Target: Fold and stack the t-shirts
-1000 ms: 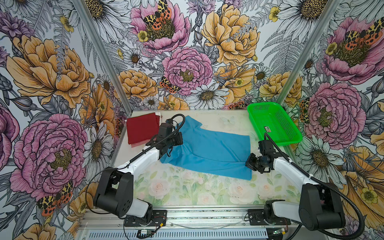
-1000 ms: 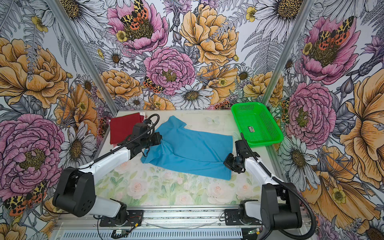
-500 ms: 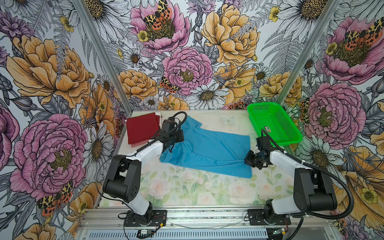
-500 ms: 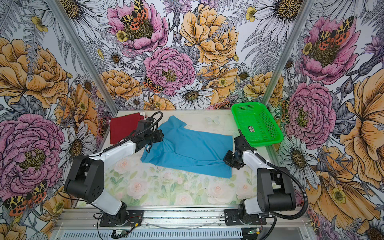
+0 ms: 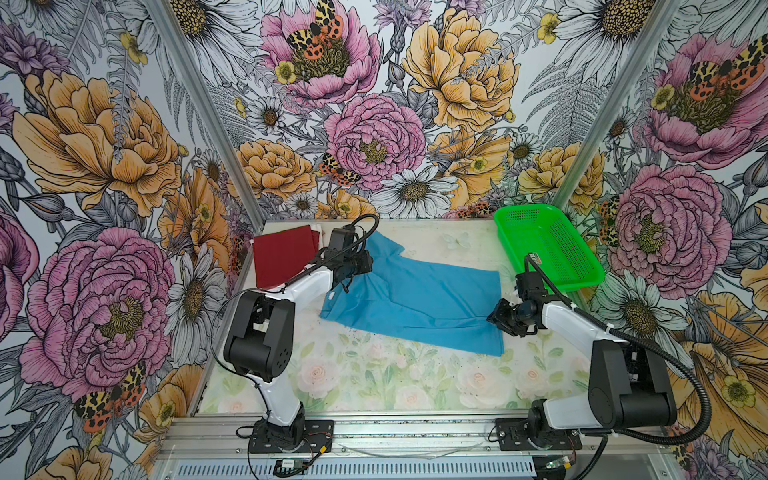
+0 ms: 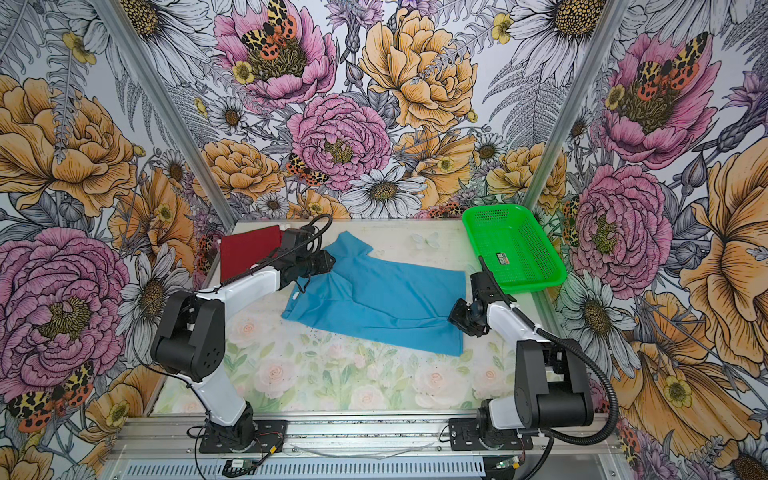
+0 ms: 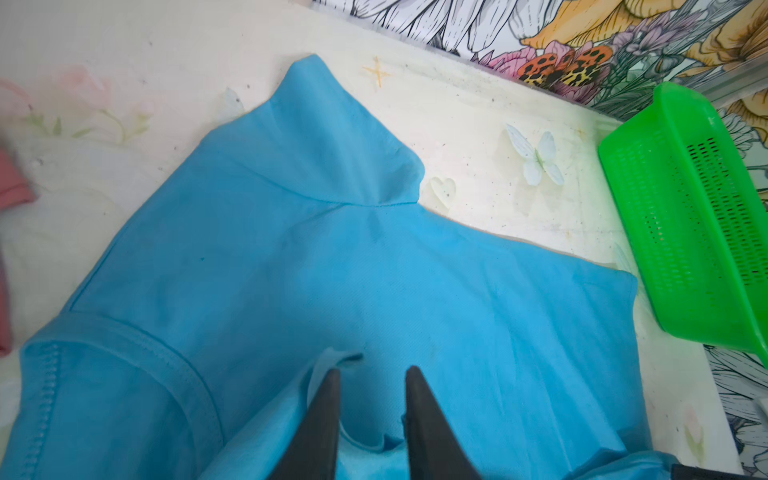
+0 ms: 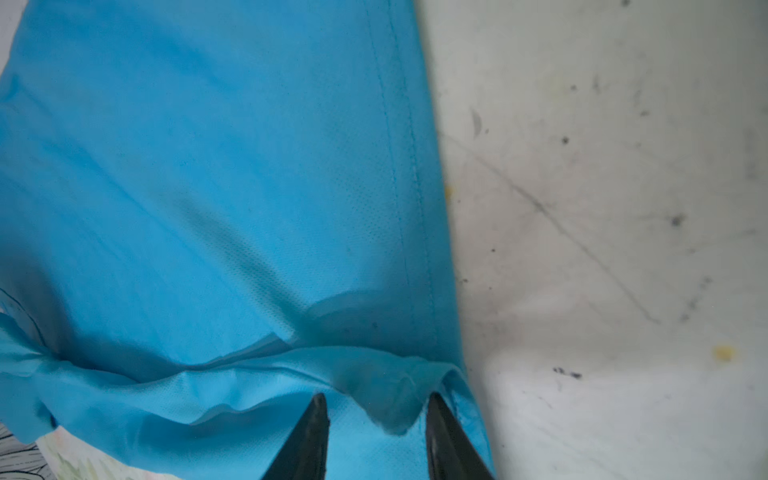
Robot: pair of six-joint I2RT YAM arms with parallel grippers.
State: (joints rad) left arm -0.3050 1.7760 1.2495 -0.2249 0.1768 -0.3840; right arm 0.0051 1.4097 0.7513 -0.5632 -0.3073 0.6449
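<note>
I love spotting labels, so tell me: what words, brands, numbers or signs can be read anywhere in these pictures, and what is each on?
No text is legible anywhere.
Small sticker inside the bright green perforated plastic basket: too small to read.
Small white tag at the edge of the sky-blue cloth t-shirt: too small to read, if printed at all.
</note>
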